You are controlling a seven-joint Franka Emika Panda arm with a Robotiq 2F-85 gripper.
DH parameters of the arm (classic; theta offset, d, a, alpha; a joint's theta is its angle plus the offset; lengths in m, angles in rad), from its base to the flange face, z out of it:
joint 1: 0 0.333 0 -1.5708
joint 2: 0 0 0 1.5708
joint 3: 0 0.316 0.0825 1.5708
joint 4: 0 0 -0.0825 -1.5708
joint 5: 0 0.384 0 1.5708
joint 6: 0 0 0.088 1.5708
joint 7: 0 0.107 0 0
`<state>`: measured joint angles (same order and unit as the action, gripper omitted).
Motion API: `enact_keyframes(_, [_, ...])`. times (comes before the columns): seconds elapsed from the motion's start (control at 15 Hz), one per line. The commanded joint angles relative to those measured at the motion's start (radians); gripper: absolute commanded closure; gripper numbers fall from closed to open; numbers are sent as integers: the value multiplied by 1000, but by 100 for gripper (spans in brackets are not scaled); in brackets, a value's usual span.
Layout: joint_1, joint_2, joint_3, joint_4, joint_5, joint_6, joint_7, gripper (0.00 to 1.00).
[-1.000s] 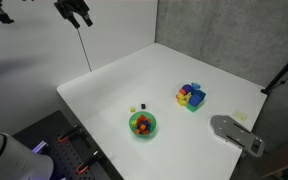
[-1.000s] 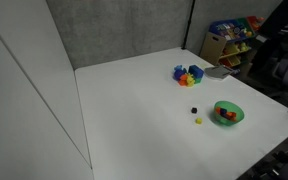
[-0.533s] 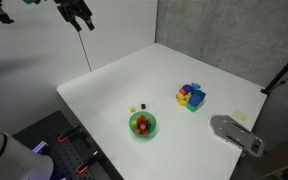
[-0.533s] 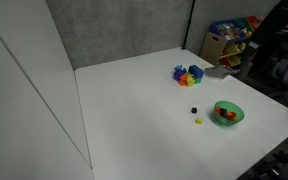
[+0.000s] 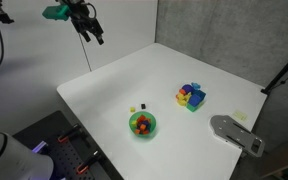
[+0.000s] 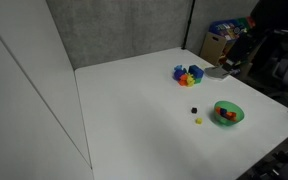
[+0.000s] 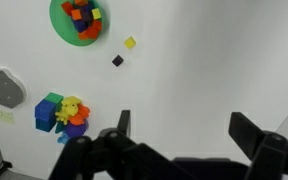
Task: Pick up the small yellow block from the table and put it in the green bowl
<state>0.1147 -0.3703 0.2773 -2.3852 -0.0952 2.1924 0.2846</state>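
In an exterior view the pincer [image 5: 92,30] hangs high over the tabletop [image 5: 104,90], well apart from the small yellow block [image 5: 133,109] beside the green bowl [image 5: 152,128]. In an exterior view the arm is probably the dark shape at the edge. In the wrist view the jaws gape, empty. Grasp and drop both remain to do.
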Motion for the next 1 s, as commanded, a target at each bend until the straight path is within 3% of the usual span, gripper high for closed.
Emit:
enact_keyframes(0.0, [19,51,-46,-33,62,65,-39,0])
enact_keyframes(0.6, [2,162,-104,-154,146,188,-43,0])
enact_keyframes(0.93, [-31,252,-131,-199,118,310,17,0])
